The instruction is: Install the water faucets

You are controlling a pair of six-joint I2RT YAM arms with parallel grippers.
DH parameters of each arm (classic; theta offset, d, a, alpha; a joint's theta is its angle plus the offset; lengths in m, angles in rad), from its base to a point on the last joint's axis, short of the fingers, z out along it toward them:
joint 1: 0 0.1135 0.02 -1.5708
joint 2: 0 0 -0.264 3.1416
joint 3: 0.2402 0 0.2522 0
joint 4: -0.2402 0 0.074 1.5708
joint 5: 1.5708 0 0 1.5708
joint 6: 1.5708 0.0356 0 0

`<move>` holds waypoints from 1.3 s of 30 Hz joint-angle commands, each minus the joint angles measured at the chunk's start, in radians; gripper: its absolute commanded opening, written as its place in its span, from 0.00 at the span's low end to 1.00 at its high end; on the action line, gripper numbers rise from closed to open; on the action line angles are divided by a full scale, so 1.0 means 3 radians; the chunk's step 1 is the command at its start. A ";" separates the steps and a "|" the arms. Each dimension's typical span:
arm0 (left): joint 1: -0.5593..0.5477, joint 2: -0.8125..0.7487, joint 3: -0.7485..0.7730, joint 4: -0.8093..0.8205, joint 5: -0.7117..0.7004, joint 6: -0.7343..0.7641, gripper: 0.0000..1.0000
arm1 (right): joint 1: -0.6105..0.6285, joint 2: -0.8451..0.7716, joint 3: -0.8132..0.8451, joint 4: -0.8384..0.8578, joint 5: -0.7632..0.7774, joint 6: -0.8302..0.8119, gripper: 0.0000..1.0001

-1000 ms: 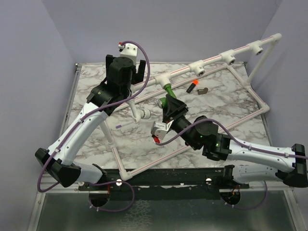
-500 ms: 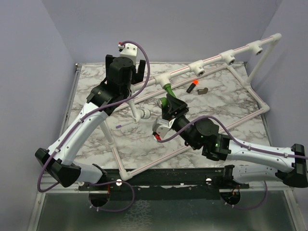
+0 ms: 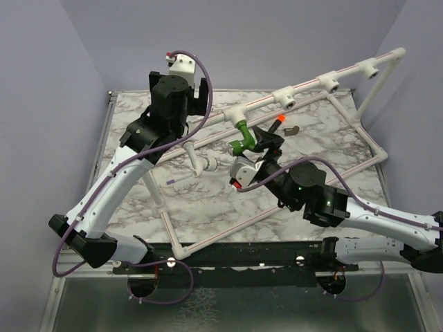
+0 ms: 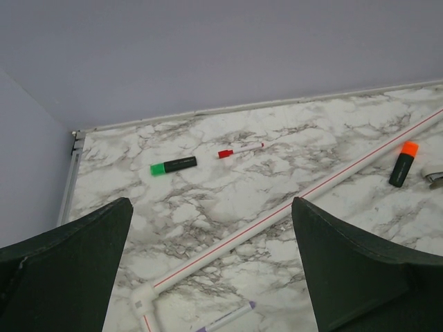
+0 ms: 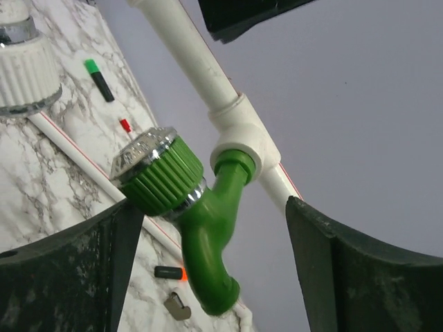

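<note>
White arms (image 3: 116, 183), black joints (image 3: 169, 97), purple cables (image 3: 210, 93), dark left hand (image 4: 211, 207).

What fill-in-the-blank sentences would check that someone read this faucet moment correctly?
1. The faucet seated in the white tee is coloured ___.
2. The right gripper straddles the faucet without touching it, jaws ___.
3. The left gripper, above the table, holds ___.
Missing words: green; open; nothing.

One high view, two wrist views.
The top camera looks down over the whole counter (image 3: 332, 145); the left wrist faces the far wall (image 4: 208, 48), the right sits close under the green tap (image 5: 208, 228); all share the orange-capped marker (image 3: 277, 124).
</note>
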 commanded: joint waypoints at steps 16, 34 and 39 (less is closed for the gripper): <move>-0.0041 -0.0063 0.0701 -0.0018 0.0745 -0.0038 0.98 | -0.0015 -0.0826 0.0079 -0.1379 0.0827 0.1532 1.00; -0.0038 -0.0741 0.0084 -0.0014 0.1577 -0.0232 0.98 | -0.1434 -0.0712 -0.1259 -0.0555 0.0306 0.3083 1.00; -0.0037 -0.0932 -0.0049 -0.0011 0.1635 -0.0299 0.98 | -0.1940 -0.0490 -0.1683 0.0231 0.0245 0.3032 1.00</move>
